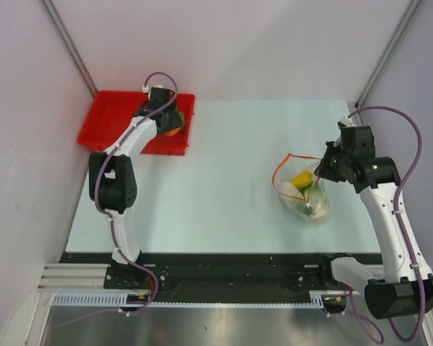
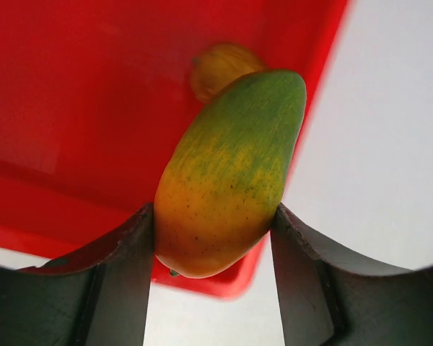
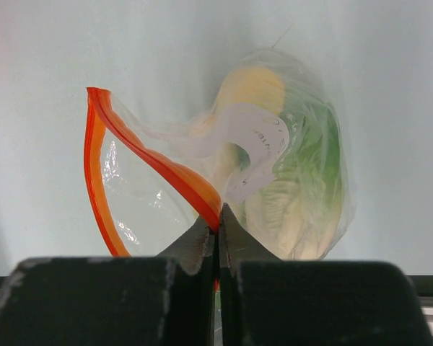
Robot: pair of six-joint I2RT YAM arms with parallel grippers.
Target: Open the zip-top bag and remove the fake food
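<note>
Mango point(image 2: 231, 166) over the red tray point(image 2: 72, 108), zip-top bag point(image 3: 148, 209) pinched by its strip.

The left gripper point(image 2: 213, 220) has its 2 fingers pressed on the sides of the mango and holds it up above the red tray, by the tray's edge. A small brown piece point(image 2: 220, 66) lies in the tray. The right gripper point(image 3: 217, 223) is squeezed tight on the orange zip strip point(image 3: 159, 169). The zip-top bag sits on the right side of the table point(image 1: 216, 187) with its mouth wide open. Inside it are a yellow piece point(image 3: 256, 86) and green lettuce point(image 3: 321, 166).
</note>
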